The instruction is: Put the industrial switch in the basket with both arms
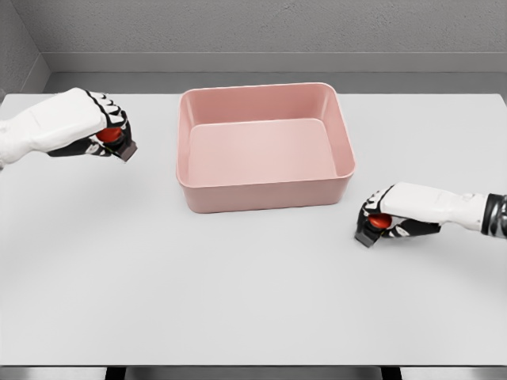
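Observation:
A pink rectangular basket (265, 190) stands on the white table at the centre back, and nothing lies inside it. To its left my left hand (111, 133) is curled around an industrial switch (119, 142), a dark block with a red button, held slightly above the table. At the basket's front right corner my right hand (379, 222) grips a second switch (372, 229) of the same kind, low at the table surface. Both switches are partly hidden by the fingers.
The white table (238, 301) stretches wide in front of the basket. A grey wall runs along the table's far edge.

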### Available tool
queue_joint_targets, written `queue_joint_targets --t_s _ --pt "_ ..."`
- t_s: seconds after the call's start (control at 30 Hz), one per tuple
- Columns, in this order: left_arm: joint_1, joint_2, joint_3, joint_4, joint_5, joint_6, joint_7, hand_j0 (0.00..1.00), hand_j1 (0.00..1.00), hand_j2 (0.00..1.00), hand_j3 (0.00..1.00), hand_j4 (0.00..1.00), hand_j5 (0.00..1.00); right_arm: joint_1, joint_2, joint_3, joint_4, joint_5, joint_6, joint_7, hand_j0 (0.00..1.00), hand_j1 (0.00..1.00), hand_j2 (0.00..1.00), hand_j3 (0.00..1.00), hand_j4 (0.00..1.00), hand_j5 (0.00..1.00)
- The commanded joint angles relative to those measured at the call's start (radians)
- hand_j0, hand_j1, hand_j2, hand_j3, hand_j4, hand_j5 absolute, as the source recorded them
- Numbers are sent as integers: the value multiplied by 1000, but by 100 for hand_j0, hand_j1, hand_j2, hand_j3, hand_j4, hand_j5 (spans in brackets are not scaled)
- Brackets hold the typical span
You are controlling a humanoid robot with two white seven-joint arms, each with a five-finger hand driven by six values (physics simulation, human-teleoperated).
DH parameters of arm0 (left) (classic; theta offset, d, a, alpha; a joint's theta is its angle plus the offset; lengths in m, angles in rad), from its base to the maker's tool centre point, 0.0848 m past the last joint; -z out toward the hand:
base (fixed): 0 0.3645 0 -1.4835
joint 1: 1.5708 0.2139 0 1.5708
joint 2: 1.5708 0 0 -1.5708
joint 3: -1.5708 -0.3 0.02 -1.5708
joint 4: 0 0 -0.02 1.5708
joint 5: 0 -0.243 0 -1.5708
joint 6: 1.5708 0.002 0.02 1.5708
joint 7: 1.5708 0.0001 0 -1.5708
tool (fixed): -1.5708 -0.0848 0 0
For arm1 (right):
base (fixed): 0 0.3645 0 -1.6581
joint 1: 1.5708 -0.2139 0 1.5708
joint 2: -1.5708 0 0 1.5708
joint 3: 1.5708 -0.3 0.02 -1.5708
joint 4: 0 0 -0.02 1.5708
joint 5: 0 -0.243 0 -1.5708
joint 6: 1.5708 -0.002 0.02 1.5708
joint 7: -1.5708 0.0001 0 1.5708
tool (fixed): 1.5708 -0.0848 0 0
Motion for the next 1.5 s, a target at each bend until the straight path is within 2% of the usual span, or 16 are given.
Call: queue_joint_targets --t_s 0.0,0.03,0.07,0.3,0.7,0.73,1.07,1.33,1.47 --pt "-6 -31 -22 1 3 1 -1 37 37 37 37 37 37 -2 -6 -10 0 -6 2 -1 50 50 50 50 50 50" --pt "-32 -37 -54 7 1 1 -3 37 37 37 37 37 37 0 -9 -27 -1 -8 2 -1 50 50 50 50 50 50" --pt "-34 -54 -62 10 1 1 -4 37 37 37 37 37 37 -2 -10 -28 -1 -8 2 -1 50 50 50 50 50 50" --pt "-55 -122 -63 16 -23 1 -10 37 37 37 37 37 37 -43 -10 -28 -1 -9 2 -1 50 50 50 50 50 50" --pt "-107 -254 -66 125 -94 1 -10 37 37 37 37 37 37 -97 -30 -30 0 -17 2 -1 49 49 49 49 49 49" --pt "-126 -260 -111 133 -94 1 -10 37 37 37 37 37 37 -97 -30 -30 0 -17 2 -1 49 49 49 49 49 49" --pt "-179 -387 -129 266 -155 1 -10 37 37 37 37 37 37 -132 -30 -36 0 -42 2 -1 46 46 46 46 46 46" --pt "-227 -522 -134 430 -240 1 -9 37 37 37 37 37 37 -167 -29 -36 2 -46 2 -1 45 45 45 45 45 45" --pt "-253 -574 -166 486 -244 1 -9 37 37 37 37 37 37 -184 -27 -36 3 -49 2 1 44 44 44 44 44 44"
